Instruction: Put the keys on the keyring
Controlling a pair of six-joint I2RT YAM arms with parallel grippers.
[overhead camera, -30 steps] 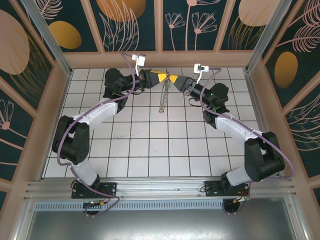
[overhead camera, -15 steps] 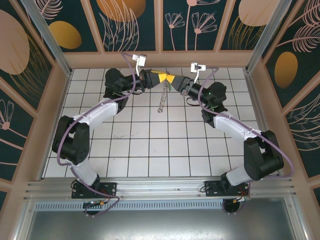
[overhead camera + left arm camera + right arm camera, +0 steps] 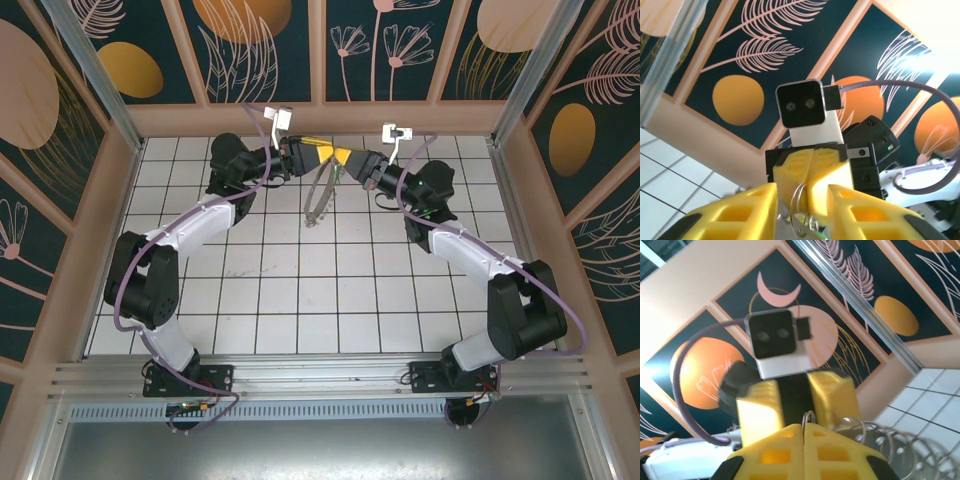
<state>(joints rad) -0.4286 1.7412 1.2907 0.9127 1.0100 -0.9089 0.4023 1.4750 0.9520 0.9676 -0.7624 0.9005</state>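
High over the far middle of the tiles my two grippers meet tip to tip. My right gripper (image 3: 348, 160) (image 3: 803, 427) is shut on one small silvery loop (image 3: 810, 417) of the keyring (image 3: 316, 200). The thin grey hoop hangs below it with more loops (image 3: 880, 440) trailing to the right. My left gripper (image 3: 327, 157) (image 3: 801, 192) is open, its yellow fingers (image 3: 740, 210) standing either side of the right gripper's closed fingers (image 3: 812, 167) and the pinched loop (image 3: 799, 200). A sliver of green (image 3: 824, 234) shows under the loop; I cannot tell whether it is the key.
White tiled floor (image 3: 300, 280) is boxed in by patterned walls (image 3: 260, 40) and a metal frame rail (image 3: 320, 375) at the near edge. Both arms arch inward from their bases, the left (image 3: 190, 230) and the right (image 3: 470, 255).
The left gripper has opened, letting go. The right gripper has closed on a loop of the keyring. The hanging hoop has swung slightly left and spread out.
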